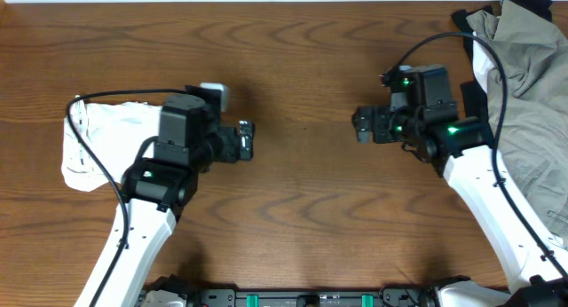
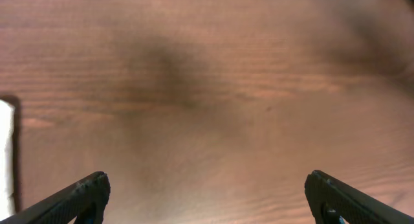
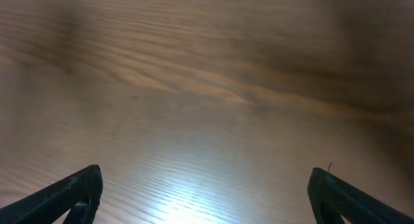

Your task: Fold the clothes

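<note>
At the left edge of the table (image 1: 293,41), the white T-shirt (image 1: 96,134) is lying folded.
Left gripper (image 1: 248,140) and right gripper (image 1: 361,126) are hovering spread over bare wood, empty; the left is likely needing to reach back and pinch one hem.

You'll find the white T-shirt (image 1: 96,134) folded into a compact, flat rectangle near the table's (image 1: 302,41) left edge, partly hidden.
</note>
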Tool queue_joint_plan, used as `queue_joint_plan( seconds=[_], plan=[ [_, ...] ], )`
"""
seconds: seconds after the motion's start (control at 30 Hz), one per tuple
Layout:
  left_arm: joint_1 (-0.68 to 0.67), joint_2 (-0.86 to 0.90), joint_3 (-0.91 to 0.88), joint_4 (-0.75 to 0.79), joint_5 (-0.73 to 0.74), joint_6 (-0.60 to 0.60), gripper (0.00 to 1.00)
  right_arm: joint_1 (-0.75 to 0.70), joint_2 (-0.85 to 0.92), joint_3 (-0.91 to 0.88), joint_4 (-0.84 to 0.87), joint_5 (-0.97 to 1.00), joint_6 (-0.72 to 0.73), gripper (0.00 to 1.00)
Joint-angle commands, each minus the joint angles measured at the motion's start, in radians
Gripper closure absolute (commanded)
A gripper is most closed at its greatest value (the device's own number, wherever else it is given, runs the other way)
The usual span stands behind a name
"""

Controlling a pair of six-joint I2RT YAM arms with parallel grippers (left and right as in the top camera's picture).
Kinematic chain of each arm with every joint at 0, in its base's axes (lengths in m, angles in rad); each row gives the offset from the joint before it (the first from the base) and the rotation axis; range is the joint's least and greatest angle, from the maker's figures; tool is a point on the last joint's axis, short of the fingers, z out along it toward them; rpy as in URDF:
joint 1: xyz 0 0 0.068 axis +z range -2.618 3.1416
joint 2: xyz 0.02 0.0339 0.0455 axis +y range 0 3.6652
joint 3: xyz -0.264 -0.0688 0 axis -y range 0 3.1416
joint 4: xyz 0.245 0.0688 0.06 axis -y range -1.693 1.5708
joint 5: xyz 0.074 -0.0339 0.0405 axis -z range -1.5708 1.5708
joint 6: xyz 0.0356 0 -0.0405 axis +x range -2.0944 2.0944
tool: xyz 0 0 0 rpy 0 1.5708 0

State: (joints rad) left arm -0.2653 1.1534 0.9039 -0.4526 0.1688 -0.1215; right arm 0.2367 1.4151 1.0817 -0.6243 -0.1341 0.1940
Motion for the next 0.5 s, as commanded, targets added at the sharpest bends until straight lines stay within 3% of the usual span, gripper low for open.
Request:
queue_joint_plan(
  seconds=[0.0, 0.47],
  plan=[
    [0.003, -0.038, 0.018, -0.054, -0.088, 0.066, 0.02, -0.033, -0.075, 0.005, -0.047, 0.037, -0.001, 0.01],
    [0.121, -0.552, 0.009, -0.248, -0.068, 0.002, 0.01, 0.011, -0.676, -0.096, -0.182, 0.225, 0.0, 0.01]
  ],
)
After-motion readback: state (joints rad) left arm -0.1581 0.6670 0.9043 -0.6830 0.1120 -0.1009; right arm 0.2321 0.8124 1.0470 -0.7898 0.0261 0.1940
